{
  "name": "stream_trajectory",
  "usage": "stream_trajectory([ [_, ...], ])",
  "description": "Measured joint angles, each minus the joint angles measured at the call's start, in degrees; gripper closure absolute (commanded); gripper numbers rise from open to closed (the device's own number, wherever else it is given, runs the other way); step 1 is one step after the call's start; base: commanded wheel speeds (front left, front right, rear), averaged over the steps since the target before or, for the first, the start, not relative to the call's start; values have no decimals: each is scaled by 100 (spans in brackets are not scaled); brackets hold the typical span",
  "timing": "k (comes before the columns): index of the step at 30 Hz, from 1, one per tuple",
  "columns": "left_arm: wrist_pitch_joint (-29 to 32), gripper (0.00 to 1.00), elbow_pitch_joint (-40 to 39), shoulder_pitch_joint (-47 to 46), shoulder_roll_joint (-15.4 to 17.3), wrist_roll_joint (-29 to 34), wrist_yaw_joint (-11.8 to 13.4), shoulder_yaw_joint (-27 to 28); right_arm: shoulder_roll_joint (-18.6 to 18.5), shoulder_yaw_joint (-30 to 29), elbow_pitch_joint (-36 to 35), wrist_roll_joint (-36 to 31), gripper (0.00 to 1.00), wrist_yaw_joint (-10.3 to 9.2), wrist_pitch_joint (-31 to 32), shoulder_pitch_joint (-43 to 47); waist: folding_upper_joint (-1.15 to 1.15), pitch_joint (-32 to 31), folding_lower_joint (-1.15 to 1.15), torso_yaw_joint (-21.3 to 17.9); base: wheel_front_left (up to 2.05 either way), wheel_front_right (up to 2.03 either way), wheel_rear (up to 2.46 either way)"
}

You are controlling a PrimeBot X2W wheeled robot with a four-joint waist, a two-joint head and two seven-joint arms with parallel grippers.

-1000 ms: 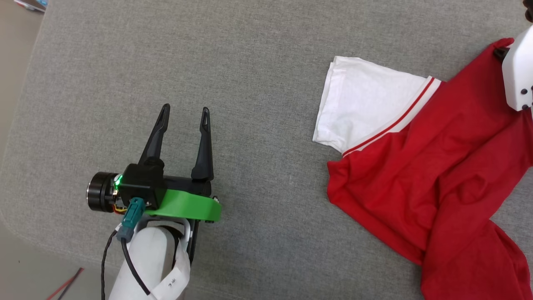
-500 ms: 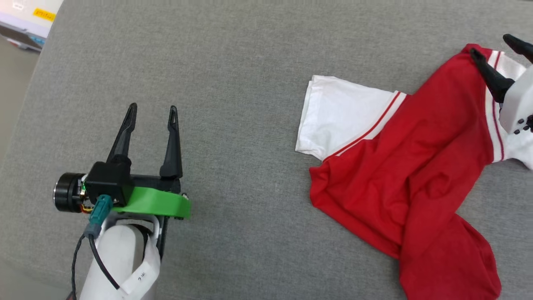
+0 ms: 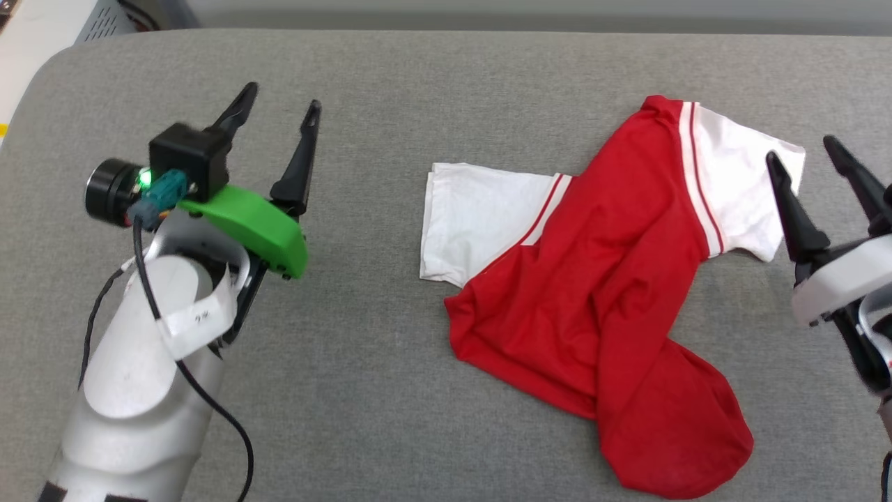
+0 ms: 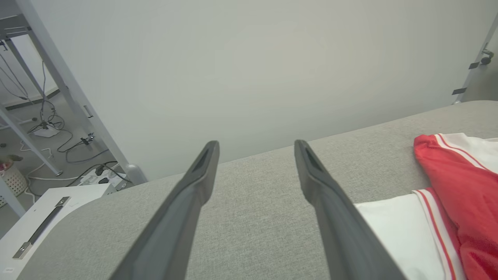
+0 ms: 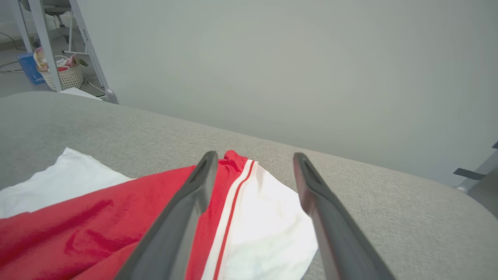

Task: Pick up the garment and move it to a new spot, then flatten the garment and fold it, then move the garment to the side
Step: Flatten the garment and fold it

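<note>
The garment (image 3: 613, 293) lies crumpled on the grey surface (image 3: 418, 383). The left gripper (image 3: 282, 97) is well apart from the garment, jaws wide and empty. The right gripper (image 3: 800, 149) is just beside the garment's white sleeve, jaws wide and empty.

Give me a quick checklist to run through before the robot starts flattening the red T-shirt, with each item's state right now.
1. left gripper open and empty: ok.
2. right gripper open, holding nothing: ok.
3. T-shirt lying free on the gray fabric surface: ok.
4. T-shirt flat: not ok, its red body is twisted and bunched.
5. Both white sleeves in sight, the sleeve by the right gripper and the sleeve toward the left gripper: ok.
6. right gripper clear of the fabric: ok, though one finger overlaps the sleeve edge in the head view.
</note>
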Motion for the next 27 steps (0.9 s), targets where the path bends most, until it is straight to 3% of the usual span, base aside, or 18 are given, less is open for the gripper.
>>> stream_trajectory([
  [3, 795, 0, 164, -570, 289, -688, 0, -672, 275, -415, -497, -486, 0, 0, 186, 593, 0, -74, 0, -161, 0, 0, 0],
  [7, 1919, 0, 425, -1316, 605, -1569, -1, -1506, 530, -789, -1071, -544, 0, 0, 463, 1104, 0, -100, 0, -320, 0, 0, 0],
  [15, 4068, 0, 1087, -2660, 702, -2944, -1, -3016, 806, -994, -1902, -1080, 0, 0, 875, 1462, 0, 150, 0, -486, 0, 0, 0],
  [20, 4663, 0, 1562, -3264, 653, -3332, -1, -3635, 884, -950, -2084, -1116, 0, 0, 980, 1430, 0, 430, 0, -606, 0, 0, 0],
  [27, 4866, 0, 2323, -3643, 503, -3607, -1, -4153, 968, -853, -2097, -1138, 0, 0, 984, 1156, 0, 858, 0, -790, 0, 0, 0],
])
